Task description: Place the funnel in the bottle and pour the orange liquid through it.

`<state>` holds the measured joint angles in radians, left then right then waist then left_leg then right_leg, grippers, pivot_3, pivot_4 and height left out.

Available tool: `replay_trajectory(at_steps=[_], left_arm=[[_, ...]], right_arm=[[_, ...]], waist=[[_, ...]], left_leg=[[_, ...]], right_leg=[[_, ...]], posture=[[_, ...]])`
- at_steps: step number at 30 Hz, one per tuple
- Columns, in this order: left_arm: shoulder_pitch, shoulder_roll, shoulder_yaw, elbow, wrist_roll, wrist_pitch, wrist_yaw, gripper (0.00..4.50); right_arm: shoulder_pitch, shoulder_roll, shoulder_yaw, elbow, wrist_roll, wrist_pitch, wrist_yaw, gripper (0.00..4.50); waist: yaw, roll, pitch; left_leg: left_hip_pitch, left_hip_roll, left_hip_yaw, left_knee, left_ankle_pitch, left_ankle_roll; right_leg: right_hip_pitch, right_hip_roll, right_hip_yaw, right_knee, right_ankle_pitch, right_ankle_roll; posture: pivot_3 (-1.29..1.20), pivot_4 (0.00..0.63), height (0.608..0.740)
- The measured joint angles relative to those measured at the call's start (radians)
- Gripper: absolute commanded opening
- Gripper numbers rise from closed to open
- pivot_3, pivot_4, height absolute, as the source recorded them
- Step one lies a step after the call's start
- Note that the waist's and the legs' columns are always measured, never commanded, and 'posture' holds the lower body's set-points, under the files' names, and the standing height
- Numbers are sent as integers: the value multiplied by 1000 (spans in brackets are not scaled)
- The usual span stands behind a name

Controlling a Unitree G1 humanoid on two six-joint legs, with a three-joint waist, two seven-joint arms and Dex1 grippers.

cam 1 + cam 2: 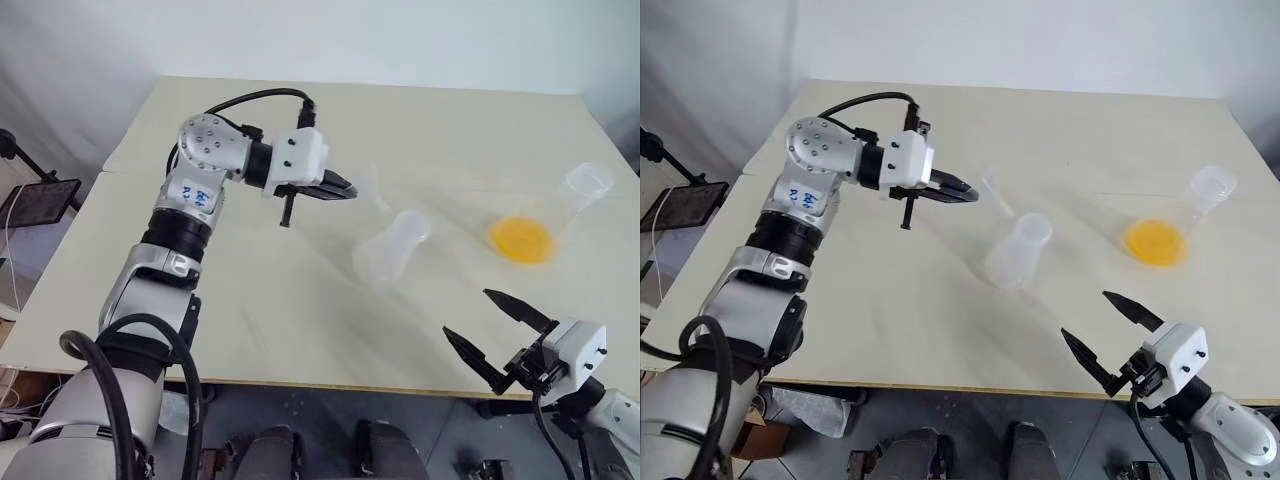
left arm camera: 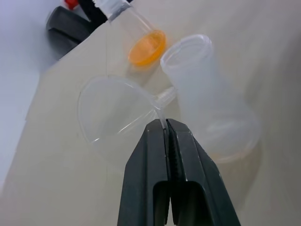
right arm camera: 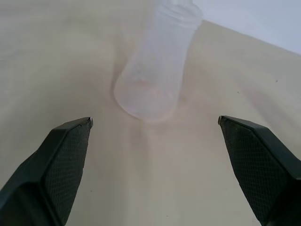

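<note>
My left gripper hangs in the air above the table, shut on the wall of the funnel, a small clear cone with a short spout. Just to its right the bottle, a milky conical flask, stands with its mouth open. Farther right is a larger clear flask holding the orange liquid at its base. My right gripper is open and empty over the table's front right edge, pointing at the bottle.
The cream table has bare room in front of and to the left of the bottle. A black stand sits beyond the table's left edge. The front edge runs just below my right gripper.
</note>
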<state>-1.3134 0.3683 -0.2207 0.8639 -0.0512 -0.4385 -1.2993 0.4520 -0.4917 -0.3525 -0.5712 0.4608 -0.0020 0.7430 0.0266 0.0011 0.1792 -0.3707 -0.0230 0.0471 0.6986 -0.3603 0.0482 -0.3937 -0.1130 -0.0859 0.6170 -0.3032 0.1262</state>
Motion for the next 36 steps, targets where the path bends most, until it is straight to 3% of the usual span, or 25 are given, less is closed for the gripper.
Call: replay_trajectory(at_steps=[9, 17, 36], left_arm=[[-75, -28, 6, 132, 28, -102, -3, 13], [-111, 5, 13, 136, 37, -132, -50, 13], [-121, -63, -36, 134, 106, -154, -100, 13]], right_arm=[[36, 43, 32, -30, -32, -19, -38, 4500], [5, 42, 40, -29, -41, -20, -39, 4500], [-44, 41, 56, -10, -44, -20, -37, 4500]], waist=[[-1, 0, 0], [3, 0, 0], [2, 0, 0]], left_leg=[[0, 0, 0, 0, 0, 0], [0, -1, -1, 0, 0, 1], [-1, -1, -1, 0, 0, 1]], right_leg=[[0, 0, 0, 0, 0, 0], [0, -1, -1, 0, 0, 0], [0, 0, -1, 0, 0, 0]], posture=[[0, 150, 740], [0, 150, 740], [0, 150, 740]])
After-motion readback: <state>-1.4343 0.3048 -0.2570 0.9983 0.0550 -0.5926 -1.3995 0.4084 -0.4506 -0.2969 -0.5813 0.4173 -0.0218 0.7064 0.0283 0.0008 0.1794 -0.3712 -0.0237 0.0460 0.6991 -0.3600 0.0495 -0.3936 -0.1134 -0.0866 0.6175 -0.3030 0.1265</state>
